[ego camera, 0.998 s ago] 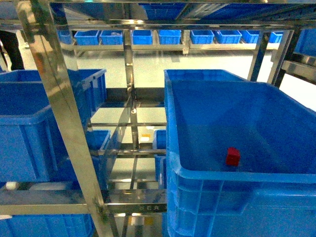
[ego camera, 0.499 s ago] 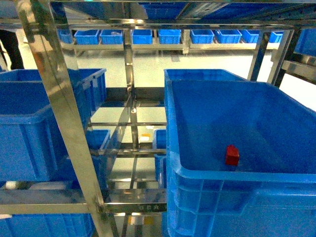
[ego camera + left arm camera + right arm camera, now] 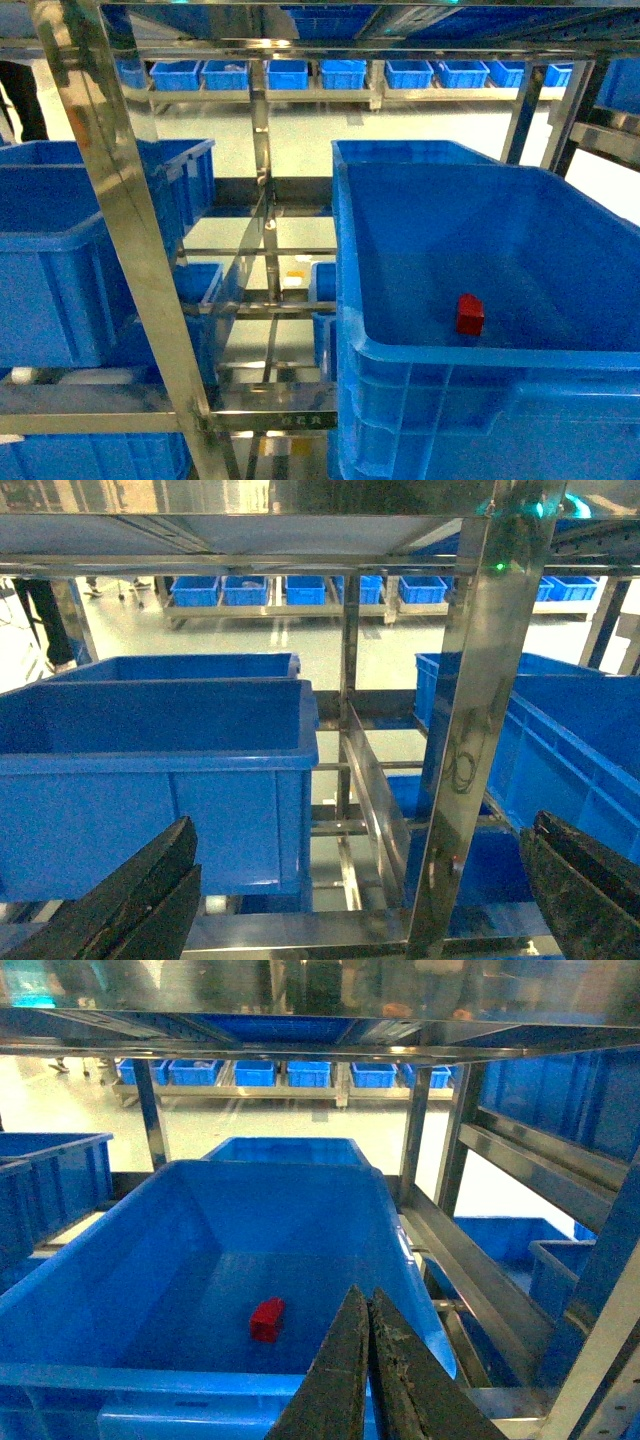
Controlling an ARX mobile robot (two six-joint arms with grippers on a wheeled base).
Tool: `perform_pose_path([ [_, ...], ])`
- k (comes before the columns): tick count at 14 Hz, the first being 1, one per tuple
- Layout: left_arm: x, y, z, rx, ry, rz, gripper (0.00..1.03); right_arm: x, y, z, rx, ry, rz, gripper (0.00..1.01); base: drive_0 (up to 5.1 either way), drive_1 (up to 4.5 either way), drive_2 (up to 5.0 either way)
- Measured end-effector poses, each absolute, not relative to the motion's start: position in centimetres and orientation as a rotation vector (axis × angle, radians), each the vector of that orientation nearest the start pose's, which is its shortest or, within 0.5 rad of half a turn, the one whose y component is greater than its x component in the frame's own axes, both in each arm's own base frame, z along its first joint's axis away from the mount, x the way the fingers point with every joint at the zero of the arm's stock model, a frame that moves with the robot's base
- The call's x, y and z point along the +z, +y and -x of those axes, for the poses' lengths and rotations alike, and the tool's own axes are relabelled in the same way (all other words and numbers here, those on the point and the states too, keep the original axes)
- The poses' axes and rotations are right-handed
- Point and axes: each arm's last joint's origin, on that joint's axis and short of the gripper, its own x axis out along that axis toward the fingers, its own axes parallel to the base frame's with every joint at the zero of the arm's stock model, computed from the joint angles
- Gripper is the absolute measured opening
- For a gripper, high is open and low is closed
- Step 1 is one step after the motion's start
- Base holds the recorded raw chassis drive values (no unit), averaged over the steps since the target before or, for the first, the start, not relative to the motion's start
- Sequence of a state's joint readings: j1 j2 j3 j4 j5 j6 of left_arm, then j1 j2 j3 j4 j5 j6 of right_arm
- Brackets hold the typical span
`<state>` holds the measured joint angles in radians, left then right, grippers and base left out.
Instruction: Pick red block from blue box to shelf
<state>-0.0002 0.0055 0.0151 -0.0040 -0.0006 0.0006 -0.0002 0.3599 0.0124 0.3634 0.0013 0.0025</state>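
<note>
The small red block [image 3: 470,313] lies on the floor of the blue box [image 3: 400,350], near the box's front wall. In the right wrist view the red block [image 3: 267,1318] sits left of and beyond my right gripper [image 3: 366,1295], whose two dark fingers are pressed together with nothing between them, outside the box's front rim [image 3: 150,1378]. My left gripper [image 3: 360,855] is open, its fingers far apart at the frame's lower corners, facing a steel upright of the shelf [image 3: 480,730]. Neither gripper appears in the head view. The shelf [image 3: 130,250] frames the whole scene.
A dark blue crate [image 3: 60,250] stands on the shelf at the left, seen again as the blue crate [image 3: 160,770] in the left wrist view. Further crates [image 3: 330,73] line a far rack. Steel uprights and rails [image 3: 480,1260] run close to the box's right side.
</note>
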Motion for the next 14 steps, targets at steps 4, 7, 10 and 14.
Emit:
perform_pose_path([
  [4,16.8,0.0,-9.7,0.000,-0.005,-0.001,0.98,17.1,0.0,-11.3,-0.002,-0.015,-0.002,0.02,0.0,0.00,0.0],
  [7,16.8,0.0,-9.7,0.001,-0.005,-0.001,0.98,16.4,0.0,-10.0,0.000,0.038,-0.002,0.02,0.0,0.00,0.0],
  [10,16.8,0.0,-9.7,0.000,-0.006,-0.001,0.98,16.8,0.0,-9.7,0.000,-0.009,-0.002,0.02,0.0,0.00,0.0],
  [14,16.8,0.0,-9.7,0.000,-0.006,-0.001,0.98,16.7,0.0,-9.7,0.000,-0.004,-0.002,0.02,0.0,0.00,0.0],
])
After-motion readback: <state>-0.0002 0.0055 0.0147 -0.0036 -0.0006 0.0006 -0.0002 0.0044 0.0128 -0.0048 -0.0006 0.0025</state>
